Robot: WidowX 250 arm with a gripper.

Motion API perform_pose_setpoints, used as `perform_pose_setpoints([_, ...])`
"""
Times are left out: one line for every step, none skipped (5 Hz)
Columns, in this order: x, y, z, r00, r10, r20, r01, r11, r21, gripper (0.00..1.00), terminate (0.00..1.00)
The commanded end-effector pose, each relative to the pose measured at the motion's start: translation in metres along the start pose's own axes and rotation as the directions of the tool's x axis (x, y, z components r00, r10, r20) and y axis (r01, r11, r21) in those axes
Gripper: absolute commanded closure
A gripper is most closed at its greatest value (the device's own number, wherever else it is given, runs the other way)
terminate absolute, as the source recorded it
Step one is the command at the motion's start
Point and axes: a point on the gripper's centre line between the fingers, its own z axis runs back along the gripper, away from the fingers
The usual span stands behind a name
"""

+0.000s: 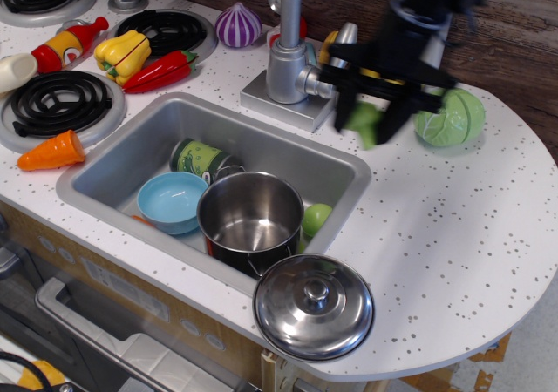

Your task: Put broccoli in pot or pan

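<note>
Broccoli (367,122), clamped between our gripper's (373,129) fingers, is hanging above the counter at the sink's (344,183) one o'clock corner. We are judging pickup done; carrying toward seven o'clock and dropping into the empty pot (250,219) remain.

No readable text from my feed. Green can (202,159) in sink (349,176) has label, print too small to read.
</note>
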Motion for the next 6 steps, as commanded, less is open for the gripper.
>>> perform_pose_setpoints([-0.016,0.057,0.004,0.998,-0.031,0.051,0.032,0.999,-0.017,1.00,0.00])
perform_pose_setpoints([-0.033,0.071,-0.015,0.993,-0.100,0.057,0.102,0.994,-0.037,1.00,0.00])
perform_pose_setpoints([-0.039,0.067,-0.028,0.988,-0.135,0.077,0.139,0.989,-0.047,1.00,0.00])
perform_pose_setpoints([-0.037,0.064,-0.033,0.983,-0.155,0.102,0.160,0.986,-0.044,1.00,0.00])
perform_pose_setpoints([-0.030,0.061,-0.027,0.972,-0.177,0.153,0.184,0.983,-0.029,0.00,0.00])
perform_pose_setpoints([-0.030,0.061,-0.027,0.972,-0.177,0.153,0.184,0.983,-0.029,0.00,0.00])
